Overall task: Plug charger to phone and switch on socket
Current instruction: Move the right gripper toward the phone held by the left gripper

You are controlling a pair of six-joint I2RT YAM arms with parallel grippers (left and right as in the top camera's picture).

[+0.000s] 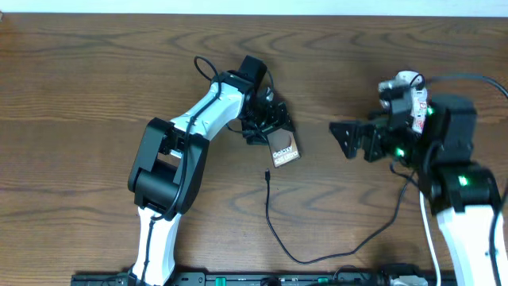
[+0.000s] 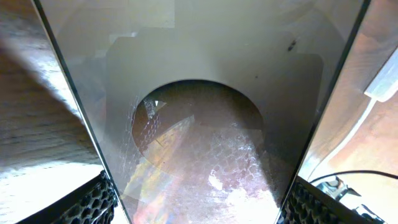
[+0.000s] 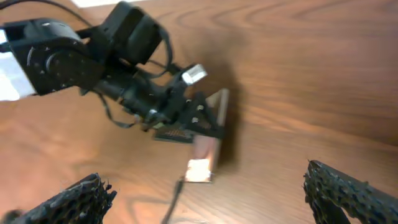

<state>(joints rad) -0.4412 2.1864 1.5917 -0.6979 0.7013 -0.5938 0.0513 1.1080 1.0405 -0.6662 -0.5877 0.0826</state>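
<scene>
The phone (image 1: 286, 150), bronze-brown with white "Galaxy" text, is near the table's middle. My left gripper (image 1: 266, 121) is shut on its far end. In the left wrist view the phone (image 2: 199, 143) fills the space between the fingers (image 2: 202, 205). In the right wrist view it (image 3: 208, 134) looks tilted up on one edge. The thin black charger cable (image 1: 274, 230) curves from under the right arm round to its plug tip (image 1: 267, 175), which lies just beside the phone's near end. My right gripper (image 1: 349, 139) is open and empty, to the right of the phone (image 3: 214, 199). A white strip with red marks, apparently the socket (image 1: 414, 107), shows partly under the right arm.
A white block with a white cord (image 2: 380, 84) shows at the right edge of the left wrist view. A white cord (image 1: 429, 230) runs down beside the right arm's base. The left arm (image 1: 171, 159) stretches across the table's left middle.
</scene>
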